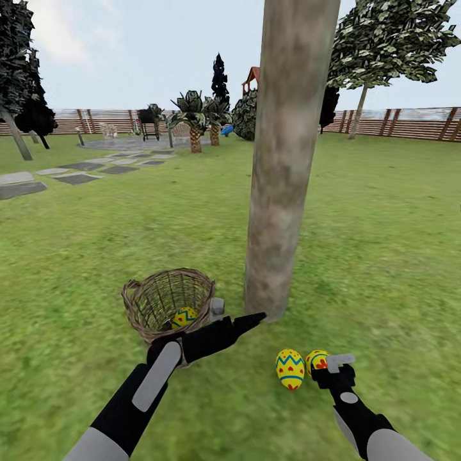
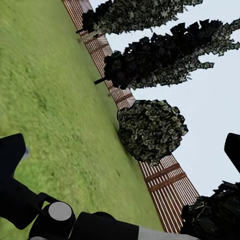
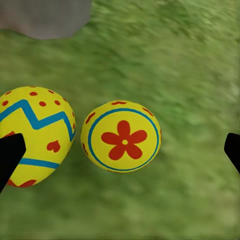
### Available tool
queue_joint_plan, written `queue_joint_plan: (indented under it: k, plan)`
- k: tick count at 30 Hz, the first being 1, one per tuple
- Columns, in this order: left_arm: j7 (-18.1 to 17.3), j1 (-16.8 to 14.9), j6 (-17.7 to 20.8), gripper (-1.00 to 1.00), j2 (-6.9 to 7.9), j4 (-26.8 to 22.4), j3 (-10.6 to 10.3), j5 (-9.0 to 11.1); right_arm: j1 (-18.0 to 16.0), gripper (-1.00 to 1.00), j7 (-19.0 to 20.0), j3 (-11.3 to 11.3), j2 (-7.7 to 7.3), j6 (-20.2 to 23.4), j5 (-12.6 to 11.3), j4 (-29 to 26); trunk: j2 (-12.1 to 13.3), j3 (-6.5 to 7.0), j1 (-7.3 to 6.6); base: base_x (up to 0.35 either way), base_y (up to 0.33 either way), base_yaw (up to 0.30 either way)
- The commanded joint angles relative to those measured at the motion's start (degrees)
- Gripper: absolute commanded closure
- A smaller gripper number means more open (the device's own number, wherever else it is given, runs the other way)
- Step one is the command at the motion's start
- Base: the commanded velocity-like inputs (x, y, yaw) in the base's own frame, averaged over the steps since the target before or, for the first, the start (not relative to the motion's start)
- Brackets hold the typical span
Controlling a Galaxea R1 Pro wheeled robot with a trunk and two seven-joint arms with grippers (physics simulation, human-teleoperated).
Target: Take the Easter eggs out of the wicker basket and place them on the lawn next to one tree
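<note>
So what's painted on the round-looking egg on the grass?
A red flower inside a blue ring on the yellow egg, clearest in the right wrist view.

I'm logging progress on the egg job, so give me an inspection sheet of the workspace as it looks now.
Surface: lawn, mottled green grass, with grey stepping stones at far left.
Job's things: two Easter eggs on the grass near the tree base, a zigzag egg and a flower egg; a third egg sits inside the wicker basket, which stands beside the trunk.
Clutter: nothing seen.
Grippers: left gripper beside the basket, pointing at the trunk, open and empty; right gripper open above the flower egg.
Cables: nothing seen.
Surroundings: wooden fence, palms, dark trees, a red-roofed play tower.
</note>
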Motion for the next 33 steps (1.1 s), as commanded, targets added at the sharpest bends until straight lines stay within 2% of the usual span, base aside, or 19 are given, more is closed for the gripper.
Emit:
queue_joint_plan:
  k: [1,10,15,20,23,26,28,29,32,33]
  plan:
    - [0.05,-0.03,0.32,-1.0,0.03,0.05,0.01,0.34,-0.05,-1.0,-0.09,-0.4,0.03,-0.24,0.6,0.09,-0.02,-0.05,-0.01,0.0,0.0,0.0]
    - [0.09,0.02,0.09,-1.0,0.09,0.2,0.06,0.41,-0.04,-1.0,-0.09,-0.34,0.43,-0.43,0.65,0.04,-0.02,-0.05,-0.01,0.0,0.0,0.023]
    - [0.09,0.04,0.05,-1.0,0.1,0.21,0.07,0.35,-0.04,-1.0,-0.29,-0.32,2.06,-0.37,0.9,-0.35,-0.02,-0.05,-0.01,0.0,0.0,0.241]
    - [0.09,0.05,-0.06,-1.0,0.11,0.29,0.12,0.15,-0.04,-1.0,-0.09,-0.26,2.3,0.29,0.79,-1.02,-0.02,-0.05,-0.01,0.0,0.0,0.289]
    - [0.09,0.04,-0.17,-1.0,0.14,0.29,0.11,0.04,-0.04,-1.0,1.64,-0.39,2.22,2.14,0.61,-2.52,-0.02,-0.05,-0.01,0.0,0.0,0.294]
    - [0.36,0.04,-0.28,-1.0,0.11,0.3,0.1,-0.1,-0.04,-1.0,9.81,-0.69,2.07,8.83,0.18,-9.72,-0.02,-0.05,-0.01,0.0,0.0,0.246]
    - [0.48,0.03,-0.63,-1.0,0.18,0.27,0.17,-0.16,-0.04,-1.0,18.56,-0.73,1.96,16.23,-0.56,-14.56,-0.02,-0.05,-0.01,0.0,0.0,0.1]
    - [0.5,0.03,-0.77,-1.0,0.23,0.24,0.31,-0.18,-0.04,-1.0,23.88,-0.78,1.82,21.23,-1.69,-17.02,-0.02,-0.05,-0.01,0.0,0.0,0.04]
    - [0.52,0.04,-0.91,-1.0,0.26,0.26,0.8,-0.19,-0.04,-1.0,31.58,-1.16,1.68,29.74,-4.82,-21.06,-0.02,-0.05,-0.01,0.0,0.0,0.018]
    - [0.53,0.01,-0.97,-1.0,0.27,0.28,1.01,-0.22,-0.04,-1.0,34.25,-1.48,1.65,34.4,-7.17,-24.36,-0.02,-0.05,-0.01,0.0,0.0,0.004]
